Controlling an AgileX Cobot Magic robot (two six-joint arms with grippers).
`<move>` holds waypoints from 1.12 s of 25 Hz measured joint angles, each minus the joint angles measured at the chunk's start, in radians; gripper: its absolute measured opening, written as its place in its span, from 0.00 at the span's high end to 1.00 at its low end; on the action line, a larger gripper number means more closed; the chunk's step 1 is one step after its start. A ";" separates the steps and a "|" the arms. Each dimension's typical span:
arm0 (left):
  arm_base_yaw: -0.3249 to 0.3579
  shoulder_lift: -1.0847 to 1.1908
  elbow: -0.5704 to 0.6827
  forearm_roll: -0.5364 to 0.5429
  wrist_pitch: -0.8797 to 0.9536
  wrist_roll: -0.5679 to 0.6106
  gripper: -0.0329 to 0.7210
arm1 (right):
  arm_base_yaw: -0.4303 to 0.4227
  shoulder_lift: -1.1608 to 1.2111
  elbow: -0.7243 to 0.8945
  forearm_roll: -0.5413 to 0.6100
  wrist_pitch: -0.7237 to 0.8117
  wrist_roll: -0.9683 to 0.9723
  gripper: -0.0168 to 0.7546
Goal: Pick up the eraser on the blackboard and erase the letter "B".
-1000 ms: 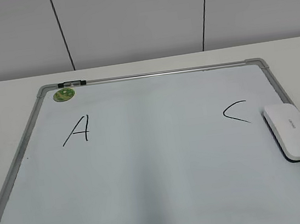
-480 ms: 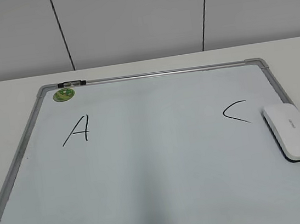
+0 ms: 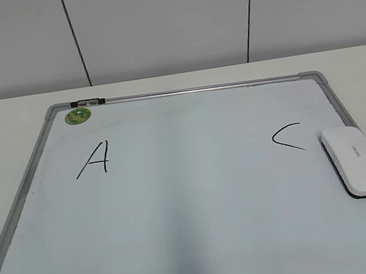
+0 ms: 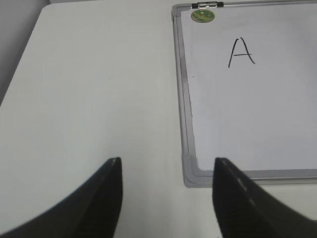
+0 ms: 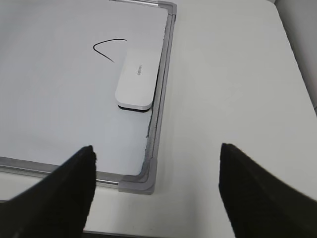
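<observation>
The blackboard [image 3: 192, 203] lies flat on the white table. It also shows in the left wrist view [image 4: 184, 99] and the right wrist view [image 5: 163, 74]. The white eraser [image 3: 356, 159] lies at its right edge, beside the black "C" [image 3: 287, 137], and shows in the right wrist view [image 5: 136, 79]. A black "A" [image 3: 93, 159] is at the left. No letter "B" shows; the middle of the board is blank. My left gripper [image 4: 166, 166] is open above the table at the board's near left corner. My right gripper [image 5: 156, 153] is open above the near right corner, short of the eraser.
A small round green magnet [image 3: 77, 115] sits at the board's far left corner, next to a black clip [image 3: 88, 103] on the frame. Bare white table surrounds the board on the left [image 4: 89, 99] and right [image 5: 237, 89]. A grey panelled wall stands behind.
</observation>
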 joint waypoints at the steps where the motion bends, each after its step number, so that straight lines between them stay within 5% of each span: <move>1: 0.000 0.000 0.000 0.000 0.000 0.000 0.38 | 0.000 -0.004 0.000 0.000 0.001 0.000 0.24; 28: 0.000 0.000 0.000 0.000 0.004 0.000 0.38 | 0.000 -0.009 0.015 0.000 0.011 -0.002 0.24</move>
